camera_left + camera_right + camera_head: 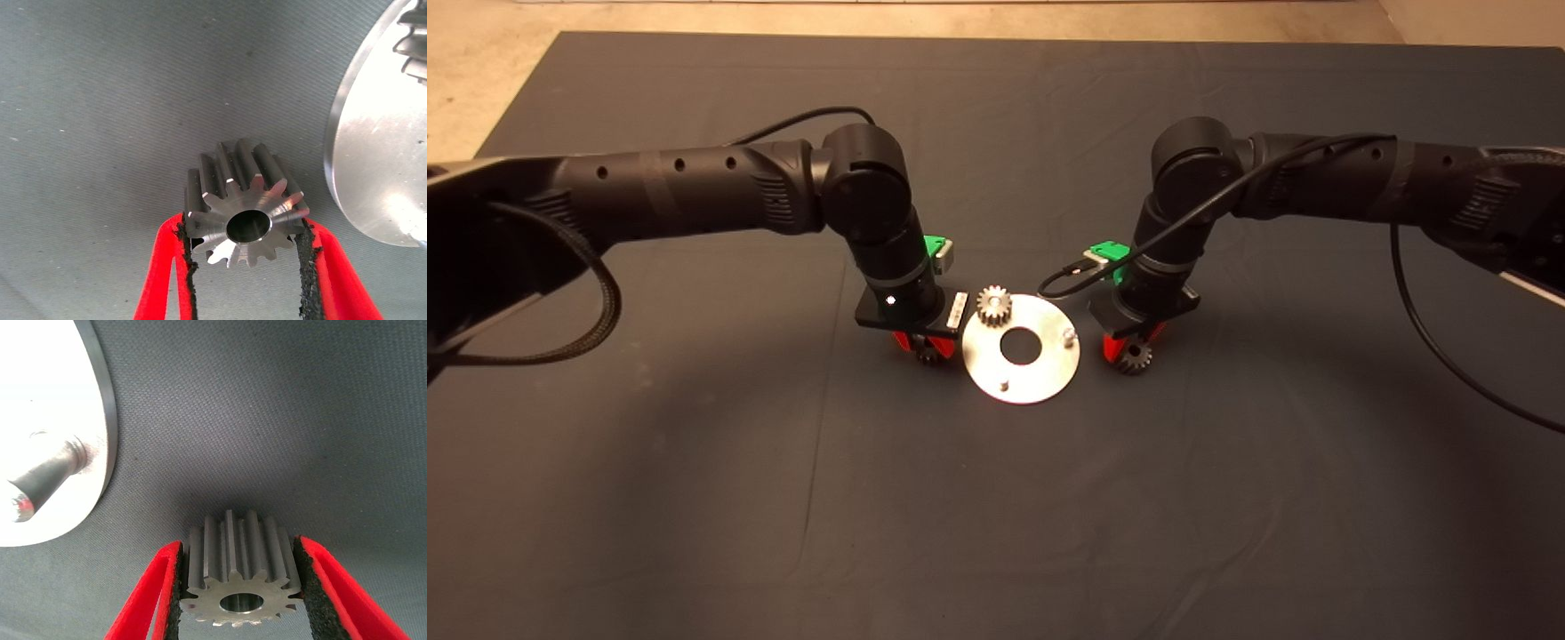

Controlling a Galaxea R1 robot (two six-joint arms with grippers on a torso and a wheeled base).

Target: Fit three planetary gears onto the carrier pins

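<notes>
Gripping gears (245, 213), hands (927, 348) mostly hidden

A shiny disc (1021, 375) lies mid-mat (996, 498). One gear (993, 305) sits on it at eleven o'clock; bare pins stand at three (1066, 335) and seven (1004, 385). The left gripper (927, 348) at nine and right gripper (1129, 348) at three each show a gear below.

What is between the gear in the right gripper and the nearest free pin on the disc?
Only bare dark mat and the disc's edge lie between that gear and the pin, as the right wrist view shows.
</notes>
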